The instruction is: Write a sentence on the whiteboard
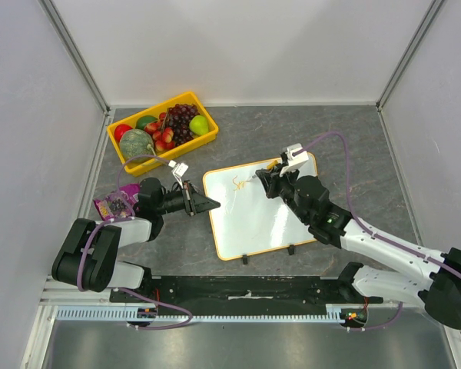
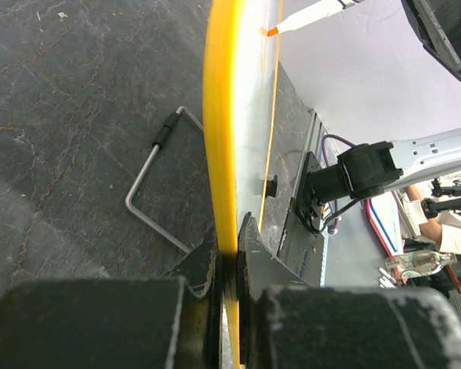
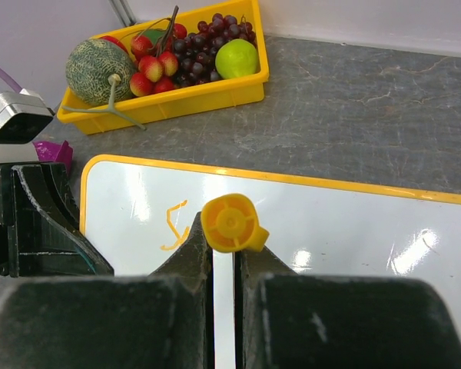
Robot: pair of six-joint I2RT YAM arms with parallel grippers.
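Note:
The whiteboard (image 1: 253, 219) stands tilted up on the grey table, white with an orange-yellow rim. My left gripper (image 1: 212, 204) is shut on its left rim (image 2: 219, 138). My right gripper (image 1: 263, 180) is shut on a white marker with a yellow end cap (image 3: 229, 224), held roughly level, pointing at the board's upper part. In the left wrist view the marker's orange tip (image 2: 270, 31) sits at the board surface. Of the sentence an orange "S" (image 3: 173, 227) and further strokes after it show on the board (image 3: 353, 246), also seen from above (image 1: 237, 182).
A yellow fruit crate (image 1: 163, 132) with melon, grapes, apples and strawberries stands at the back left. A purple packet (image 1: 113, 204) lies by the left arm. A bent metal wire stand (image 2: 155, 184) props the board up from behind.

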